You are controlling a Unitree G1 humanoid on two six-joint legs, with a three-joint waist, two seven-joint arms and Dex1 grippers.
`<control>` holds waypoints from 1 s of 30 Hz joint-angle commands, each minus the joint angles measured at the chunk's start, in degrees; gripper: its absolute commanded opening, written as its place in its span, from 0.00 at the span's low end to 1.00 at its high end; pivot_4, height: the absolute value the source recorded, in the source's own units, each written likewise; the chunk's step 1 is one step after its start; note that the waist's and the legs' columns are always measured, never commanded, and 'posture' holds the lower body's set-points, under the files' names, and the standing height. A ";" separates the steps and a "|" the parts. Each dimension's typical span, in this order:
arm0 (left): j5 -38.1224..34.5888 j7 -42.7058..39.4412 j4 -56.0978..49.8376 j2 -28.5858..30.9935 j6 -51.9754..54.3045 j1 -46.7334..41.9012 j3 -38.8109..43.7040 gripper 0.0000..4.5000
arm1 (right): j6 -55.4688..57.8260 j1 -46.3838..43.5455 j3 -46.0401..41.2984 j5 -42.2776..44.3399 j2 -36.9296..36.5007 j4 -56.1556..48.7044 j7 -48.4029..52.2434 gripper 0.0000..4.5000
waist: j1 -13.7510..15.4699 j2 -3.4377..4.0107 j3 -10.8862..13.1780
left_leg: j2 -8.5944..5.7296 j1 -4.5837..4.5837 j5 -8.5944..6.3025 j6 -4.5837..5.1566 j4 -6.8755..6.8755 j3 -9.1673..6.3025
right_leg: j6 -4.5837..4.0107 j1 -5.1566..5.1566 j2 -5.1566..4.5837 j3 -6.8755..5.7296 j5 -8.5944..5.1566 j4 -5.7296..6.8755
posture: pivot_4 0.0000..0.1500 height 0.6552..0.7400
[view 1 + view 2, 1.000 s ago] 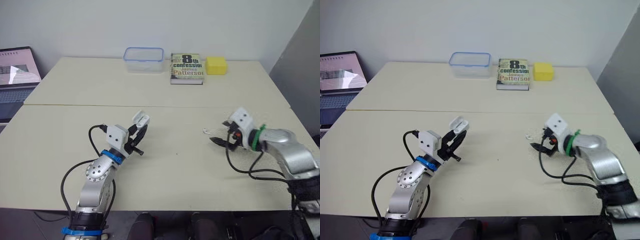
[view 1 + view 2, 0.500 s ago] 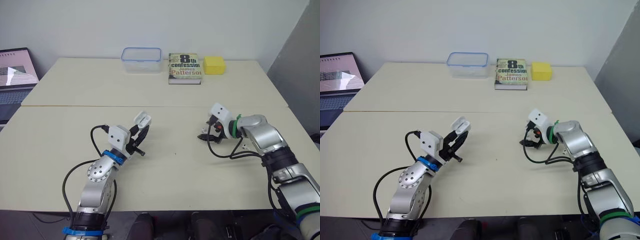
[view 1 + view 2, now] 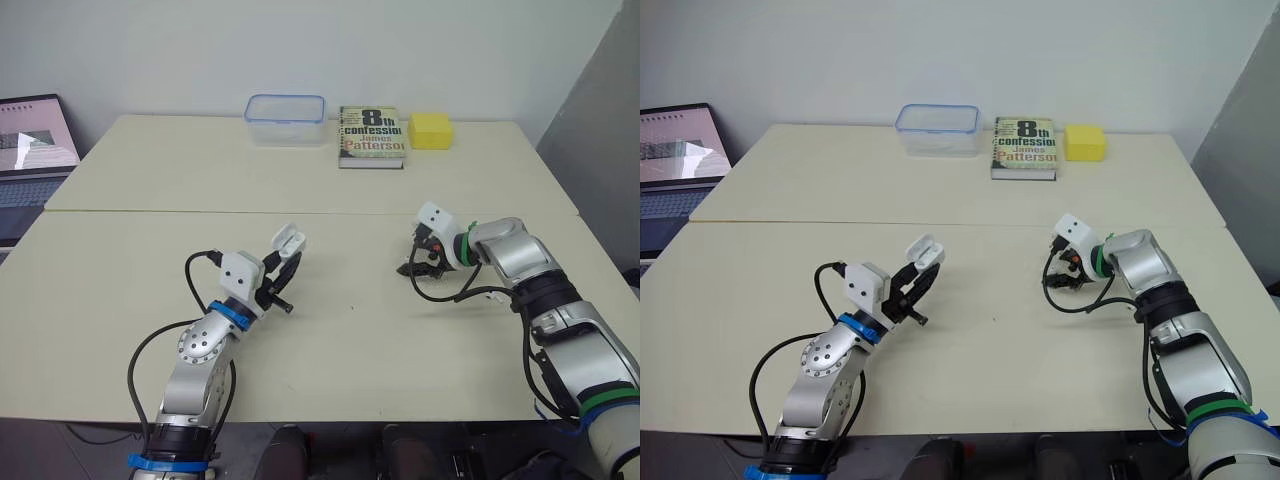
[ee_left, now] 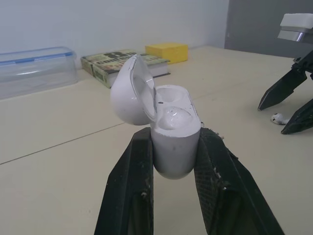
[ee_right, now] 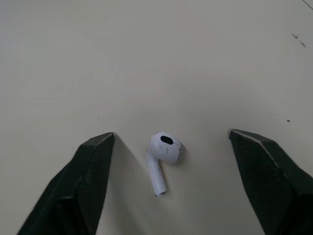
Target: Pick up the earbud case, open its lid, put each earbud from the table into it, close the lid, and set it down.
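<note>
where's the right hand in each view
left eye view: right hand right of centre, low over the table.
right eye view: right hand right of centre too.
left wrist view: right hand beyond the earbud case, astride the earbud.
right wrist view: right hand open, astride the earbud.
shared landmark: the earbud, in both wrist views.

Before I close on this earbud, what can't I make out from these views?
- Head views: earbud hidden beneath right pincer.
- Left wrist view: earbud case, far bay's floor hidden by its rim, lower shell covered by left pincer fingers.
- Head views: laptop cut by left edge.
</note>
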 commanded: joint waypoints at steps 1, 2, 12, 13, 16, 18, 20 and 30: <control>0.05 0.10 -2.76 0.07 -0.28 -0.21 -0.02 0.17 | 1.80 0.06 0.09 -0.27 -0.44 -2.83 2.17 0.55 | -0.01 0.00 0.00 | 0.00 0.00 0.00 0.00 0.00 0.00 | 0.00 0.00 0.00 0.00 0.00 0.00 | 1.00 0.86; 0.06 0.09 -2.80 0.09 -0.18 -0.26 -0.04 0.17 | 2.12 0.17 0.17 -0.42 -0.61 -3.62 2.61 0.48 | 0.00 0.00 0.00 | 0.00 0.00 0.00 0.00 0.00 0.00 | 0.00 0.00 0.00 0.00 0.00 0.00 | 1.00 0.86; -0.26 -0.13 -4.22 0.56 0.44 0.58 0.03 0.17 | 5.89 8.83 1.69 2.11 -11.03 -34.58 13.61 0.08 | 0.35 0.03 0.02 | -0.01 -0.09 0.00 0.00 -0.01 -0.10 | 0.01 -0.05 -0.02 -0.08 -0.01 -0.04 | 1.00 0.86; -0.31 -0.15 -4.66 0.68 0.56 0.90 0.05 0.17 | 6.76 10.90 1.46 3.07 -13.50 -39.34 15.12 0.08 | 0.37 0.03 0.02 | -0.01 -0.10 -0.01 0.00 -0.01 -0.12 | 0.02 -0.04 -0.02 -0.09 -0.01 -0.06 | 1.00 0.86; -0.52 -0.15 -6.32 0.96 1.08 2.19 0.16 0.17 | 8.66 17.84 -0.19 5.90 -21.27 -50.75 18.10 0.08 | 0.33 0.02 0.02 | -0.03 -0.12 -0.02 0.00 -0.02 -0.14 | 0.04 -0.03 -0.05 -0.11 -0.02 -0.11 | 1.00 0.86; -0.61 -0.12 -7.55 1.00 1.39 3.24 0.06 0.17 | 8.05 24.00 -2.06 6.89 -27.07 -56.18 19.06 0.08 | 0.31 0.02 0.02 | -0.04 -0.10 -0.02 0.00 -0.02 -0.11 | 0.26 -0.02 -0.06 -0.09 -0.15 -0.10 | 1.00 0.86; -0.65 -0.06 -8.84 0.96 1.69 4.30 -0.21 0.17 | 7.29 30.37 -4.51 7.79 -32.44 -59.68 19.55 0.08 | 0.48 0.03 0.02 | -0.02 -0.09 -0.02 0.00 -0.02 -0.11 | 0.31 -0.01 -0.05 -0.10 -0.18 -0.10 | 1.00 0.86; -0.82 -0.13 -11.52 0.95 3.16 7.29 -0.83 0.17 | -0.21 40.61 -6.93 5.25 -39.69 -56.12 17.74 0.08 | -0.02 0.03 0.01 | 0.07 0.08 -0.02 0.00 -0.01 0.11 | 0.30 0.05 0.01 0.03 -0.16 -0.09 | 1.00 0.86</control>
